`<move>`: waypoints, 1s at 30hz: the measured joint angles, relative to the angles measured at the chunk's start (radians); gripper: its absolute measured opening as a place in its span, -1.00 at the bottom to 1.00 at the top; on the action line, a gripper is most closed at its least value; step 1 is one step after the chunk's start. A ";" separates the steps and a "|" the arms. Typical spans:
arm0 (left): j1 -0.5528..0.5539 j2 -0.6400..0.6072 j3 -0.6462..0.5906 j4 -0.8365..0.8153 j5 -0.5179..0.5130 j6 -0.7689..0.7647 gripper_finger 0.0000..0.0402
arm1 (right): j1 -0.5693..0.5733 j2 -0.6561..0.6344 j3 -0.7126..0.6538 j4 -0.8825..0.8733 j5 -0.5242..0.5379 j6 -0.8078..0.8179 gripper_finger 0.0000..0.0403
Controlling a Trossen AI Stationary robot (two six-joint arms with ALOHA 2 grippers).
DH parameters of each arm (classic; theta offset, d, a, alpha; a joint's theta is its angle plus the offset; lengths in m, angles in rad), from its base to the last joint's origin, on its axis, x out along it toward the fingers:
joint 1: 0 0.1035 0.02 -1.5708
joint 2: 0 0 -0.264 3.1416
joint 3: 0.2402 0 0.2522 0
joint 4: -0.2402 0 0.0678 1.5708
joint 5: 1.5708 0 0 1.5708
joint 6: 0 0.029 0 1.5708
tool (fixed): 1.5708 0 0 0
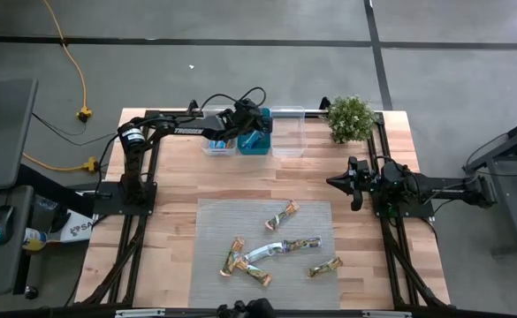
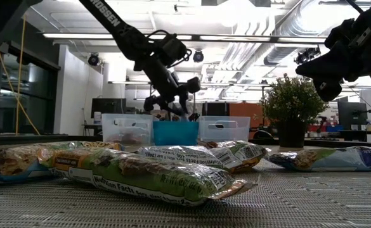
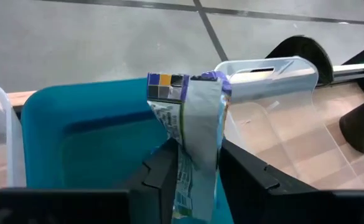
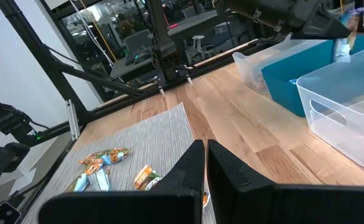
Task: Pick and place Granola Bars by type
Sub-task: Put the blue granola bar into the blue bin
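My left gripper [image 3: 197, 180] hangs over the teal bin [image 1: 254, 141] at the table's far side, opening to let go of a silvery-white and light blue granola bar [image 3: 197, 124]. The bar also shows in the right wrist view [image 4: 345, 37], above that bin. Several other granola bars, such as one [image 1: 284, 215] and another [image 1: 232, 257], lie flat on the grey mat [image 1: 214, 221]. My right gripper [image 1: 351, 184] waits shut at the table's right side, over bare wood, holding nothing. My left gripper still has the bar's lower half [image 3: 188, 168] between its two fingers, one on each flat face. The fingers slant down toward the table's far edge. The bar stands on end past the fingertips, its crimped end [image 3: 169, 84] uppermost, over the teal bin's inside [image 3: 76, 137].
A clear bin [image 1: 218, 141] with a few bars stands left of the teal one, and another clear bin [image 1: 288, 132] stands to its right. A small potted plant [image 1: 350, 117] sits at the far right corner. Bare wood lies between the bins and the mat.
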 joint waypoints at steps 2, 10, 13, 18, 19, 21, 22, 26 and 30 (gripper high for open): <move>0.000 0.000 0.000 0.001 0.002 0.002 -0.38 | 0.000 0.000 0.000 0.000 0.000 0.000 -1.00; -0.001 0.000 0.000 0.008 0.038 0.005 -0.23 | 0.000 0.000 0.000 0.000 0.000 0.000 -1.00; -0.001 0.000 0.000 0.009 0.056 0.027 -0.19 | 0.000 0.000 0.000 0.000 0.000 0.000 -1.00; 0.000 -0.027 -0.001 0.059 0.135 0.158 -0.14 | 0.000 0.000 0.000 0.000 0.000 0.000 -1.00; 0.000 -0.034 -0.001 0.081 0.165 0.221 -0.13 | 0.000 0.000 0.000 0.000 0.000 0.000 -1.00; -0.001 -0.051 -0.001 0.110 0.247 0.352 -0.13 | 0.000 0.000 0.000 0.000 0.000 0.000 -1.00; -0.001 -0.061 -0.001 0.120 0.291 0.409 -0.13 | 0.000 0.000 0.000 0.000 0.000 0.000 -1.00; -0.009 -0.107 -0.001 0.124 0.503 0.586 -0.13 | 0.000 0.000 0.000 0.000 0.000 0.000 -1.00; -0.038 -0.153 -0.001 0.124 0.684 0.672 -0.13 | 0.000 0.000 0.000 0.000 0.000 0.000 -1.00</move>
